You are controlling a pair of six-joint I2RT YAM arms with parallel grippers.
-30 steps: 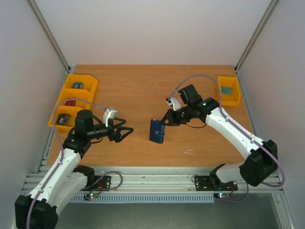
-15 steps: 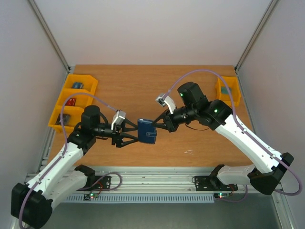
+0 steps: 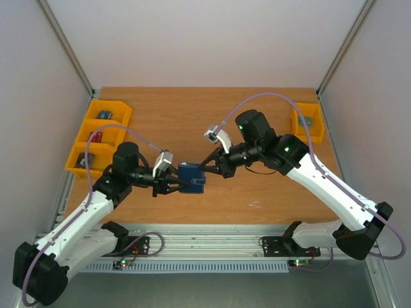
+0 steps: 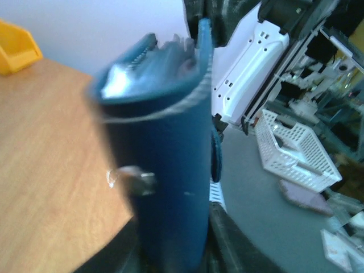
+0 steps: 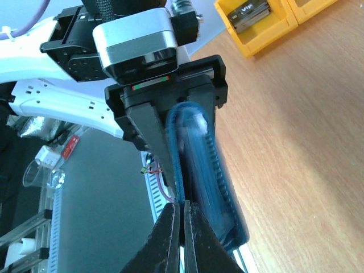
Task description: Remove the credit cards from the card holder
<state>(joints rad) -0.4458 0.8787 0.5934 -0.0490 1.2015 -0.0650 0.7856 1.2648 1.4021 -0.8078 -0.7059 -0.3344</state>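
Clasp (image 4: pixel 139 181) of card holder (image 4: pixel 170 136) faces left wrist; right pincer (image 5: pixel 182 209) pinches its edge.

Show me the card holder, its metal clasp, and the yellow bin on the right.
card holder (image 4: pixel 170 170), left wrist view, navy outer face.
metal clasp (image 4: pixel 141 181), left wrist view, silver stud.
yellow bin (image 3: pixel 318 125), top view, right wall.

A robotics lab: a white-walled test booth (image 3: pixel 205 45) sits on aluminium rails (image 3: pixel 212 239), yellow parts bins (image 3: pixel 103 128) behind the left gripper (image 3: pixel 174 184), equipment racks (image 4: pixel 335 57) and a wire basket (image 4: pixel 293 151) beyond it.
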